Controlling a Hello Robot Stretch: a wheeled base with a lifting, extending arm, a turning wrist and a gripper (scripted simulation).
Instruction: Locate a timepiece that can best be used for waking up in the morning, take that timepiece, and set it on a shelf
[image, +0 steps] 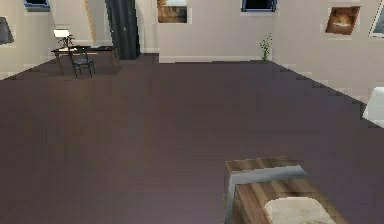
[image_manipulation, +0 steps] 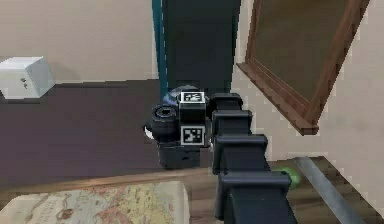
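At the far end of the arm (image_manipulation: 245, 165), just left of the two white markers (image_manipulation: 193, 135), the pincer (image_manipulation: 156, 126) hung out above dark floor (image_manipulation: 70, 130). Its tip read as a dark rounded lump against that floor, so you could not tell whether it was grasping anything or bare. You also could not tell which way the alarm clock lay from the pincer, nor how its long axis ran. As a judgement, the likeliest place to search was the tabletop (image: 68, 48) at the forward view's far left, with its lamp (image: 62, 36) and chair (image: 82, 64). It stood well apart from the pincer and ahead of the base, not out along the arm. Your next move therefore probably turned on driving and looking, not reaching. A white box (image_manipulation: 25, 77) sat at the arm side view's left.
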